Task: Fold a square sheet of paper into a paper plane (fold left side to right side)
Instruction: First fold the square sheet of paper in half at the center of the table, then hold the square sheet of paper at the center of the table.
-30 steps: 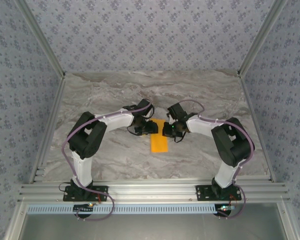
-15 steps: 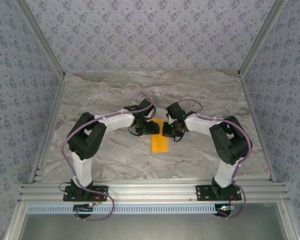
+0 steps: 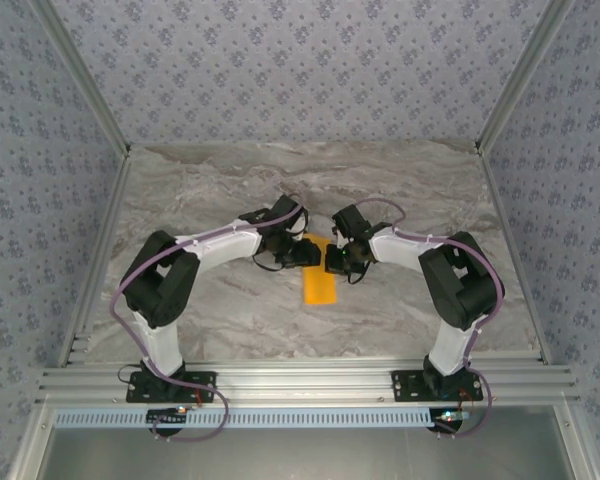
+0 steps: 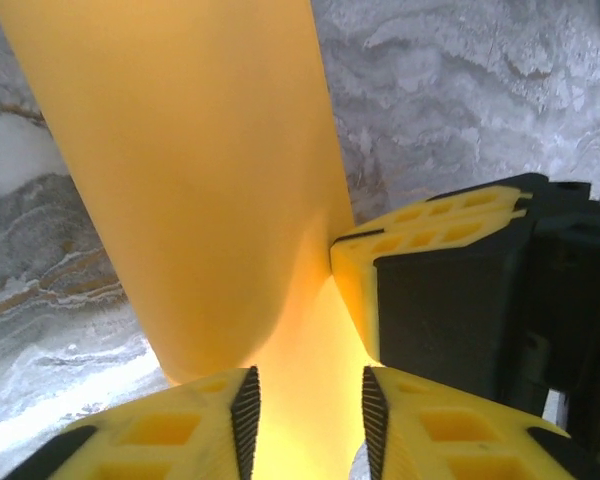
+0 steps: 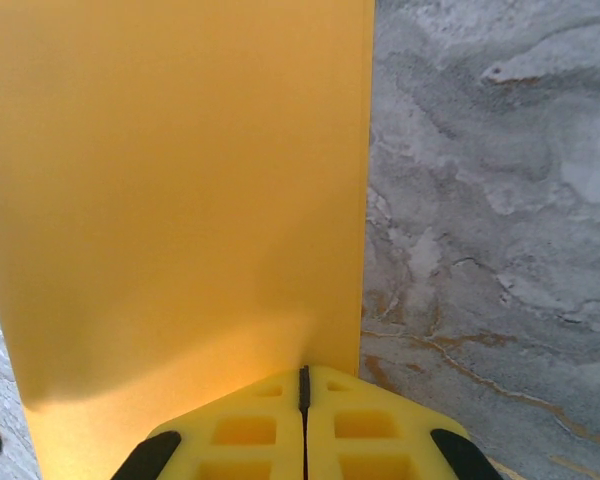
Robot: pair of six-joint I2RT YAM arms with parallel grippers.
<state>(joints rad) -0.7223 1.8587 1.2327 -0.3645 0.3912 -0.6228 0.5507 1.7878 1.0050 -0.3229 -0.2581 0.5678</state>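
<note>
The square sheet of paper point(image 3: 320, 287) lies mid-table as a narrow orange-yellow strip, folded over on itself. In the left wrist view the upper layer of the paper point(image 4: 180, 180) bulges in a soft, uncreased curve. My left gripper point(image 4: 305, 385) is at the paper's far left edge point(image 3: 305, 252), its jaws apart with the sheet running between them. My right gripper point(image 5: 304, 372) is shut, its tips on the paper point(image 5: 180, 180) by its right edge point(image 3: 332, 262). Its yellow fingers point(image 4: 430, 225) sit just right of the left gripper.
Grey marbled tabletop point(image 3: 220, 190) stretches around the paper on every side. Aluminium frame rails point(image 3: 300, 380) run along the near edge, and patterned walls point(image 3: 300, 70) close in the back and sides.
The left gripper's jaws have come closer together around the paper. The left arm's elbow has swung down and left. The right arm has barely moved.
</note>
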